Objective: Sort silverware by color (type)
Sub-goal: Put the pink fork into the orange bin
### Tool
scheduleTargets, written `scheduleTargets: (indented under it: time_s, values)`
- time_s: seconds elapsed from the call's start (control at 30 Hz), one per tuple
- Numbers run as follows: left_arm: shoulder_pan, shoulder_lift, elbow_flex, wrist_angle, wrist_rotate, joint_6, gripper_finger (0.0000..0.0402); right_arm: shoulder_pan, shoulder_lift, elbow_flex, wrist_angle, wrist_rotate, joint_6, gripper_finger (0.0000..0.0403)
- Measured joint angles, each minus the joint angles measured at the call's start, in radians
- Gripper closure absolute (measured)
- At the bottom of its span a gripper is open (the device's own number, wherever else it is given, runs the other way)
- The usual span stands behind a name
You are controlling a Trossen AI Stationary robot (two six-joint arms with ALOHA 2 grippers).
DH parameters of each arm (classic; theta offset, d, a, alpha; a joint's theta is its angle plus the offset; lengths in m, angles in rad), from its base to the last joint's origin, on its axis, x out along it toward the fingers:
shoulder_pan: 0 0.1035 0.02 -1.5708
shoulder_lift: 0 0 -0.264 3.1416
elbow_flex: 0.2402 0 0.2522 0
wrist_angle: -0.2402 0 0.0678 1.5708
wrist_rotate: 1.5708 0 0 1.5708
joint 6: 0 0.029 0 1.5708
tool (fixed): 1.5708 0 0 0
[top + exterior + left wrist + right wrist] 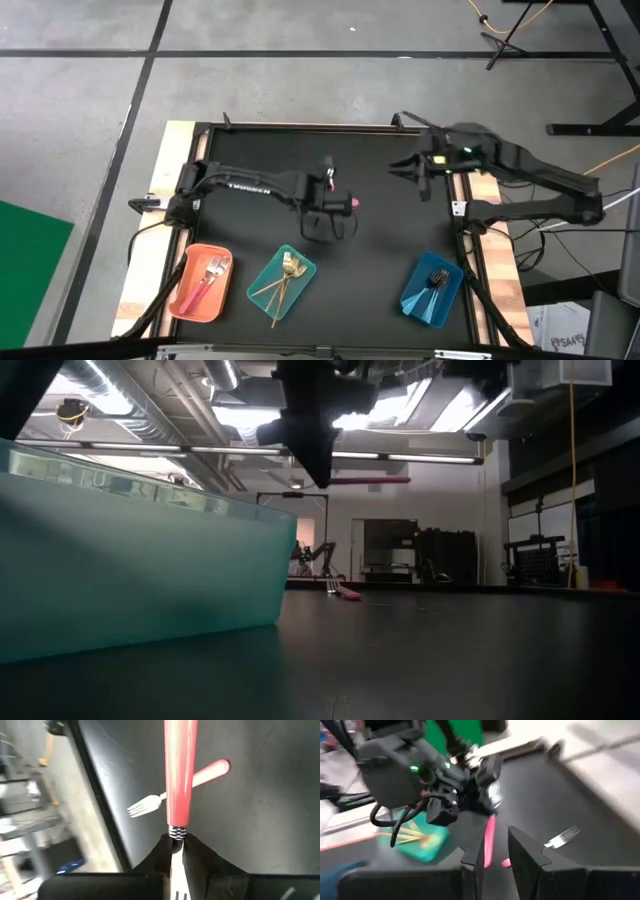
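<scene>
Orange tray [186,296], teal tray [301,281], blue tray [416,301]

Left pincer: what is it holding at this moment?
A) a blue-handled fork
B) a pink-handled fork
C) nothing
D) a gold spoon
B. In the left wrist view the left pincer is clamped at the silver neck of a pink-handled fork, raised above the table, while a second pink-handled fork lies on the black mat below.

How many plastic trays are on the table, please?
3, in a row along one edge of the table: an orange tray on the left, a teal tray in the middle and a blue tray on the right. None seems hidden.
</scene>
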Motion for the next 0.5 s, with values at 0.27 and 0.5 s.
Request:
scheduleTargets:
  time_s: [0.27, 0.5]
  values:
    - [-0.109, 0.0, 0.0, 0.011, -0.165, 0.0, 0.0381, -0.061, 0.216, 0.0, 0.002, -0.334, 0.11, 0.0327]
    - [-0.131, 0.0, 0.0, 0.022, -0.217, -0.002, 0.038, -0.06, 0.385, 0.0, 0.016, -0.463, 0.11, 0.0327]
